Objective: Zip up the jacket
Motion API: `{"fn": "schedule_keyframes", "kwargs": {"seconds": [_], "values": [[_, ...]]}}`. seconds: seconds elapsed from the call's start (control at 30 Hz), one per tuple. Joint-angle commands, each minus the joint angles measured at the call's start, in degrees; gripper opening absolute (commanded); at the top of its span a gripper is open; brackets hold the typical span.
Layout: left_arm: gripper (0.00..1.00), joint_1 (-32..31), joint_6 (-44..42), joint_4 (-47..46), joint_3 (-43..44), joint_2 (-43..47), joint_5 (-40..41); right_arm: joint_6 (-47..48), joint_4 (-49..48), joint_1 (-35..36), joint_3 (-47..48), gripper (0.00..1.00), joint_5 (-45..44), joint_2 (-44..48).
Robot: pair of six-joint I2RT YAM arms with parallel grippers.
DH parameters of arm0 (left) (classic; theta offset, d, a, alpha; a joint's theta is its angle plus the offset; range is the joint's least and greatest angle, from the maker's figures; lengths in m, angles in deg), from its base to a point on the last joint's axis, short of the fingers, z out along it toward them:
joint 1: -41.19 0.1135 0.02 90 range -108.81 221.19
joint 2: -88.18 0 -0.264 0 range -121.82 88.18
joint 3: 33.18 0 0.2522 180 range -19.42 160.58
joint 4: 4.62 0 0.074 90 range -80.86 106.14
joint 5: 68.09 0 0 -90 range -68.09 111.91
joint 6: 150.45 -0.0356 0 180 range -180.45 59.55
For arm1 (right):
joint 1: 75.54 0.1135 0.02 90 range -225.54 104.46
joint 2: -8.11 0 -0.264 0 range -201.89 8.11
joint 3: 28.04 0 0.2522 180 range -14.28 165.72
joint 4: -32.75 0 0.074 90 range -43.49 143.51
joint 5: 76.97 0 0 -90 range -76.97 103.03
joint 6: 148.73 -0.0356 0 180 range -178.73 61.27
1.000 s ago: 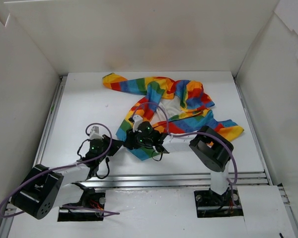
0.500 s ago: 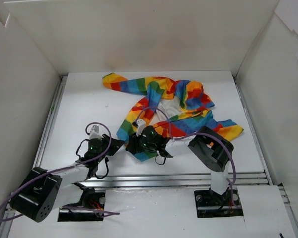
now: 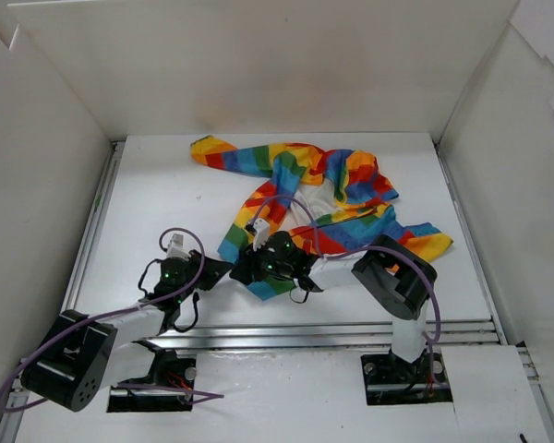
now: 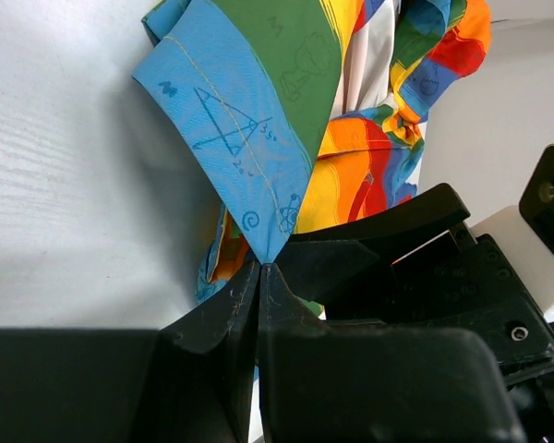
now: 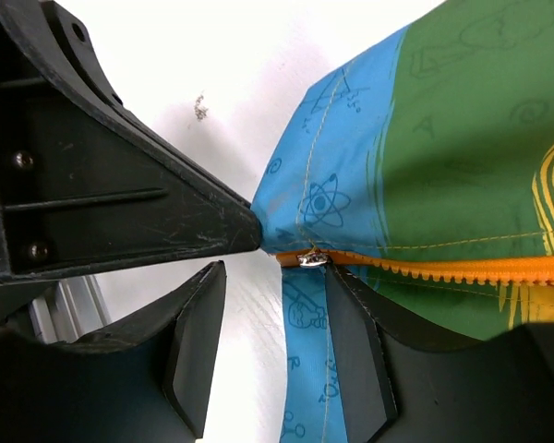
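Note:
The rainbow-striped jacket (image 3: 337, 185) lies crumpled on the white table, its near hem toward the arms. My left gripper (image 3: 223, 269) is shut on the blue bottom corner of the jacket (image 4: 249, 157), jaws pressed together on the fabric tip (image 4: 261, 264). My right gripper (image 3: 244, 269) faces it closely and is open (image 5: 277, 277). Its fingers (image 5: 355, 341) straddle a blue strip of hem just below the silver zipper slider (image 5: 312, 259), without touching it. The slider sits at the bottom end of the orange zipper (image 5: 462, 269). The left gripper's fingertips (image 5: 231, 226) show pinching the blue corner beside the slider.
White walls (image 3: 258, 65) enclose the table on three sides. An aluminium rail (image 3: 332, 332) runs along the near edge by the arm bases. Purple cables (image 3: 189, 235) loop above both wrists. The jacket's sleeves spread to the back left (image 3: 212, 150) and right (image 3: 429, 242).
My right gripper has opened wider, staying close to the hem corner. The left gripper has held its place, shut on the corner.

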Motion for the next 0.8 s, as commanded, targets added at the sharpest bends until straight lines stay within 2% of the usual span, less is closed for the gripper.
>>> {"fn": "schedule_keyframes", "kwargs": {"seconds": [0.0,0.13,0.47,0.6,0.77], "values": [[0.00,0.4,1.5,-4.5,0.3,1.2,-2.4,0.8,-6.2,-0.4,0.0,0.44,2.3,3.7],[0.00,0.4,1.6,-4.2,0.4,2.1,-2.5,0.0,-8.1,-0.9,-0.9,0.40,2.7,3.5],[0.00,1.0,2.1,-2.6,0.4,4.6,-3.3,2.5,-7.5,-3.5,-3.1,0.41,3.3,6.7],[0.00,1.0,2.2,-2.0,0.7,5.2,-4.0,2.3,-7.8,-3.4,-1.8,0.44,8.2,5.3],[0.00,1.0,2.4,-1.4,0.9,5.9,-4.0,-0.8,-10.2,-3.4,-0.4,0.42,13.3,2.9]]}}
